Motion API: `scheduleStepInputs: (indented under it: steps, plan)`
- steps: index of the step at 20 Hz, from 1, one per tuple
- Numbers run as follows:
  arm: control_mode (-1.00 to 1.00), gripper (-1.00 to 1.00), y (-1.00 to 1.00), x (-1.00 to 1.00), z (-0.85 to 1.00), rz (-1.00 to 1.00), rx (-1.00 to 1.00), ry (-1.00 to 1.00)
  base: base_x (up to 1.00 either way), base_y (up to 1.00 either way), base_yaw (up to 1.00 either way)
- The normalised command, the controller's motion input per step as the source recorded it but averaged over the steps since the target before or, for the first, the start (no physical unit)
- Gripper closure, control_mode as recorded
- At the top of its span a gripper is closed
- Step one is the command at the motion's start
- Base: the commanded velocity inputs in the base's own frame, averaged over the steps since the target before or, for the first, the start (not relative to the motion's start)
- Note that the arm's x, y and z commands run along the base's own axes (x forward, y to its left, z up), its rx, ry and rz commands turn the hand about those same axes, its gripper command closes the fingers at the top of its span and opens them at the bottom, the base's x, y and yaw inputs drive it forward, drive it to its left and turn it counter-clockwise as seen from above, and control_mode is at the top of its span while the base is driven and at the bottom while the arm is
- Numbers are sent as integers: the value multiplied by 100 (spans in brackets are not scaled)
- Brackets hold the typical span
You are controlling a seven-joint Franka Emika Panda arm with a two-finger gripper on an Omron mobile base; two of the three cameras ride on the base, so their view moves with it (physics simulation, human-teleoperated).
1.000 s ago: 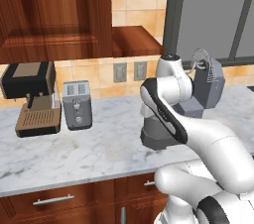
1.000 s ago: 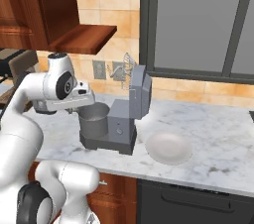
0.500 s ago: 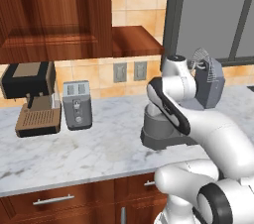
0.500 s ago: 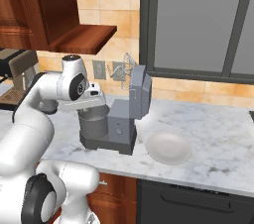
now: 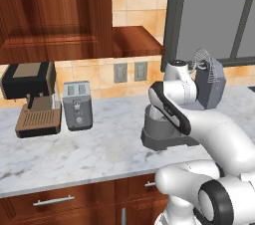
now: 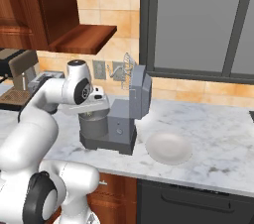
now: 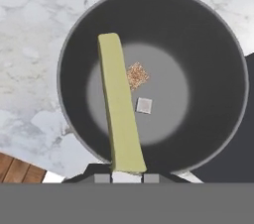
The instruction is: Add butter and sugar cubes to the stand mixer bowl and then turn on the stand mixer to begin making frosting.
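The grey metal stand mixer bowl (image 7: 208, 69) lies directly below my hand, and both sugar cubes rest on its floor, one tan-brown (image 7: 137, 75) and one whitish (image 7: 144, 105). My gripper (image 7: 126, 178) is shut on the near end of the butter (image 7: 119, 114), a pale yellow-olive stick that reaches out over the bowl's inside. From the right base view, the gripper (image 6: 93, 113) hovers just above the bowl (image 6: 94, 126), which sits on the base of the slate-grey stand mixer (image 6: 134, 99). The mixer's head (image 5: 209, 84) is tilted up, with the wire whisk in the air.
A white plate (image 6: 168, 147) lies on the marble counter right of the mixer. Further left stand a silver toaster (image 5: 77, 104) and a coffee machine (image 5: 32, 99). Wooden cabinets (image 5: 55, 10) and a shelf hang above the counter.
My hand has shifted a little toward the mixer and now sits over the bowl, and the elbow has swung with it. The butter stays in the grip.
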Motion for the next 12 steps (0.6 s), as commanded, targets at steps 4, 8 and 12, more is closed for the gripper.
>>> scheduleStepInputs:
  steps: [4, 8, 12]
  plan:
    - [-100, -100, -6, 0, -12, 0, 0, 0, 0, 0, 0]
    - [-100, -100, 0, 0, 0, 0, 0, 0, 0, 0, 0]
    - [-100, -100, 0, -4, 19, 0, 0, -2, 0, 0, 0]
